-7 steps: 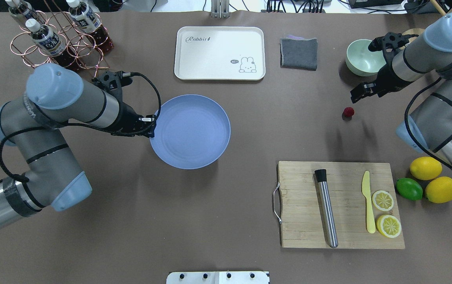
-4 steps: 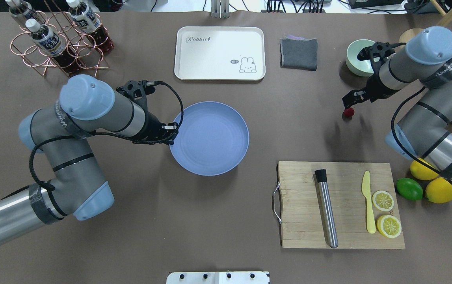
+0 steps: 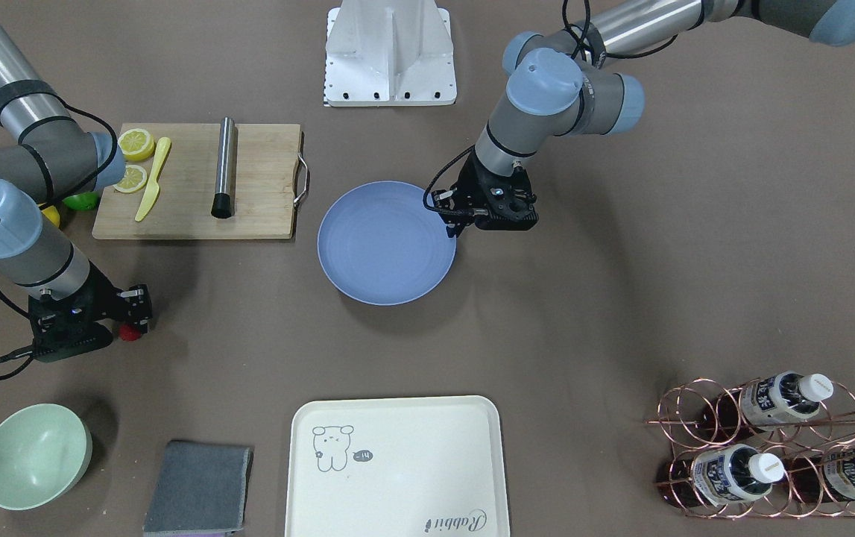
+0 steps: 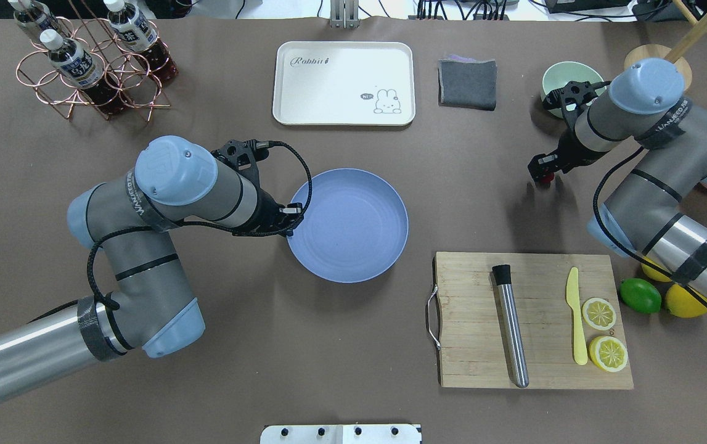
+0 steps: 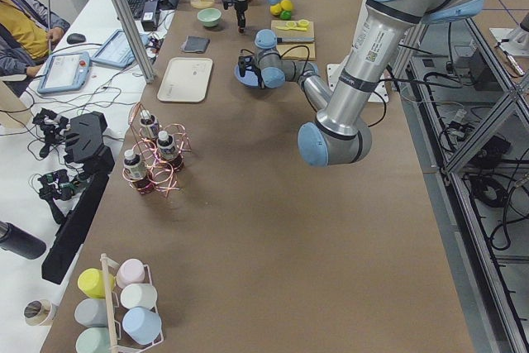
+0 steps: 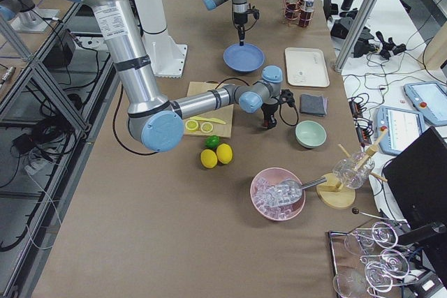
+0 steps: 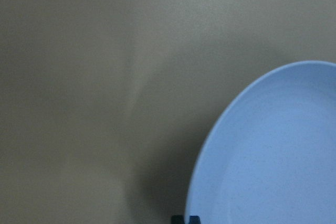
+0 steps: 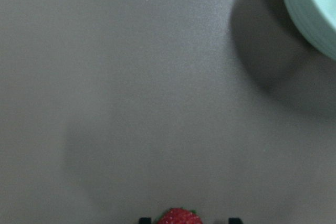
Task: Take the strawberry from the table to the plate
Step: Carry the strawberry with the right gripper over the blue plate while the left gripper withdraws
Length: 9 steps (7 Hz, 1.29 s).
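R gripper (image 4: 540,174) hangs right over the strawberry (image 8: 178,216). Wrist cam shows its jaws apart, one tip each side of the berry, nothing held yet. Berry's roundish, so no axis to fuss abt. It sits on the table (image 4: 482,203) near the green bowl (image 4: 566,83). The plate (image 4: 359,209) lies well apart twd your L arm; L gripper (image 4: 291,217) looks pinched on its rim. Only bare cloth btwn berry & plate.

I am reaching my grey, blue-capped left arm (image 4: 199,197) forward, its black two-finger left gripper (image 4: 292,226) pointing down, jaws pinched together. My matching right arm (image 4: 627,117) is bending inward, its black right gripper (image 4: 540,175) hanging low, jaws spread apart.
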Each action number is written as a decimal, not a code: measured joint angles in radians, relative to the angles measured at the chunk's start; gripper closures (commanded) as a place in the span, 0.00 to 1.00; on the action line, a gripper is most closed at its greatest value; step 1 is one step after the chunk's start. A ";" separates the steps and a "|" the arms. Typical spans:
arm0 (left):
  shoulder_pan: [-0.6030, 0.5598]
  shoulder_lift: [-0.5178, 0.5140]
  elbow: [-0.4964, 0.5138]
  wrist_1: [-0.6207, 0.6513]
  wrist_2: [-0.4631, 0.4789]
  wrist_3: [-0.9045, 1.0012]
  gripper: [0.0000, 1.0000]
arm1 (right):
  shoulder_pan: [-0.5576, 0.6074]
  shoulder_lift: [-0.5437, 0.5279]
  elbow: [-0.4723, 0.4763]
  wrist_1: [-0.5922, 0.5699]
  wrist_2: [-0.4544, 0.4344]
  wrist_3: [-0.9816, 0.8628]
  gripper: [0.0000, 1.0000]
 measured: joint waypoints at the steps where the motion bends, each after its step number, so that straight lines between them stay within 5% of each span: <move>1: 0.003 -0.002 0.000 0.000 0.002 -0.013 0.03 | 0.000 0.000 0.002 -0.001 0.004 0.001 1.00; 5: -0.049 0.016 -0.008 0.003 0.023 0.007 0.03 | -0.011 0.113 0.100 -0.076 0.069 0.148 1.00; 7: -0.115 0.045 -0.015 0.002 0.020 0.088 0.03 | -0.148 0.216 0.175 -0.092 -0.038 0.360 1.00; 9: -0.183 0.069 -0.015 0.001 0.013 0.156 0.03 | -0.323 0.323 0.179 -0.090 -0.246 0.513 1.00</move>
